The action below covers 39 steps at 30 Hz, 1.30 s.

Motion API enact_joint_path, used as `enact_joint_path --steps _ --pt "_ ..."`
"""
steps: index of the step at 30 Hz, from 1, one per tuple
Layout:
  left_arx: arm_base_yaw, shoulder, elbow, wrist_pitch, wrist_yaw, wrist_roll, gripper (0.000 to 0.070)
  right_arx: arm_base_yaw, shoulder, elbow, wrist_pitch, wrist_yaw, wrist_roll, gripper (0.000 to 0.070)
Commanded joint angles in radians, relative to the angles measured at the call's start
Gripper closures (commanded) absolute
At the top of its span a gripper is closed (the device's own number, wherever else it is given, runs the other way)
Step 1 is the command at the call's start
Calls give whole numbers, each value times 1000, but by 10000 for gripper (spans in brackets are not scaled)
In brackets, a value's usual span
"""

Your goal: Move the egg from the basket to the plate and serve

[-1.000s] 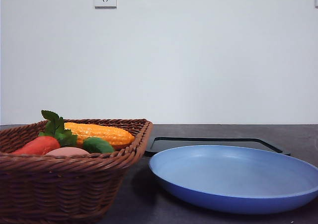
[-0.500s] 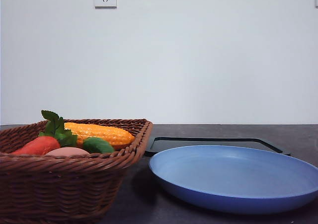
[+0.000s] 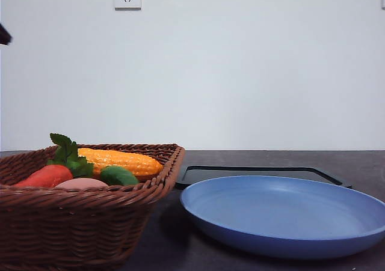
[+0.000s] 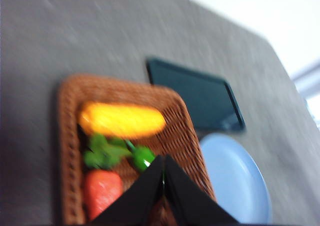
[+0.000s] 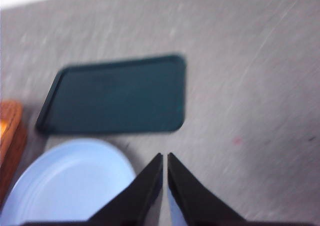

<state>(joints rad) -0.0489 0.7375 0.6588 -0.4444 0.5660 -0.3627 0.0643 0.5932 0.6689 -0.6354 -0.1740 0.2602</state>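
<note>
**Egg in basket, both grippers high and closed**

Egg (image 3: 81, 183) lies in the near part of the wicker basket (image 3: 72, 223), on the left side of the dark table (image 3: 355, 163). In the front view only its pinkish top shows over the braided rim. A red-orange carrot (image 3: 45, 175) with green leaves (image 3: 67, 155) is just to its left, a small green vegetable (image 3: 118, 175) just to its right, and a yellow corn cob (image 3: 120, 161) lies behind them, toward the far side of the basket.

The light blue plate (image 3: 283, 214) stands on the table just right of the basket and has nothing on it. Behind the plate lies a flat black tray (image 3: 258, 172), close to the far right corner of the basket.

The left gripper (image 4: 163, 173) hangs above the basket, well over the table; its two black fingers are pressed together and hold nothing. The picture from this wrist is blurred, and the egg cannot be made out there.

The right gripper (image 5: 165, 178) hangs above the right edge of the plate (image 5: 70, 183). Its fingers are almost together, with only a thin gap between them, and hold nothing. The tray (image 5: 117, 95) lies beyond the plate in this view.
</note>
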Motion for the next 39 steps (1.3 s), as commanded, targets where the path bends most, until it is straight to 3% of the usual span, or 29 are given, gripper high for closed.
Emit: enact_joint_path --steps 1,8,14,16,21,22,25,27,39 --pt "-20 39 31 -21 26 65 700 1 50 33 -30 -42 -40 700" --pt "-143 159 58 -65 70 86 700 1 232 76 -169 -141 -104 700" --pt "-235 189 58 -50 69 86 700 3 313 76 -176 -202 -112 693" --pt "-250 191 57 -48 69 86 700 7 323 76 -160 -204 -113 654" --pt "-265 191 58 -38 69 85 693 20 334 73 -137 -204 -112 452" --pt "-266 191 57 -28 68 85 680 21 335 71 -136 -203 -111 437" --pt "-266 191 57 0 53 50 466 27 349 62 -137 -205 -111 436" --pt "-266 191 57 14 53 35 370 35 363 48 -133 -204 -106 436" --pt "-266 191 57 15 54 32 358 81 530 -58 49 -272 -57 437"
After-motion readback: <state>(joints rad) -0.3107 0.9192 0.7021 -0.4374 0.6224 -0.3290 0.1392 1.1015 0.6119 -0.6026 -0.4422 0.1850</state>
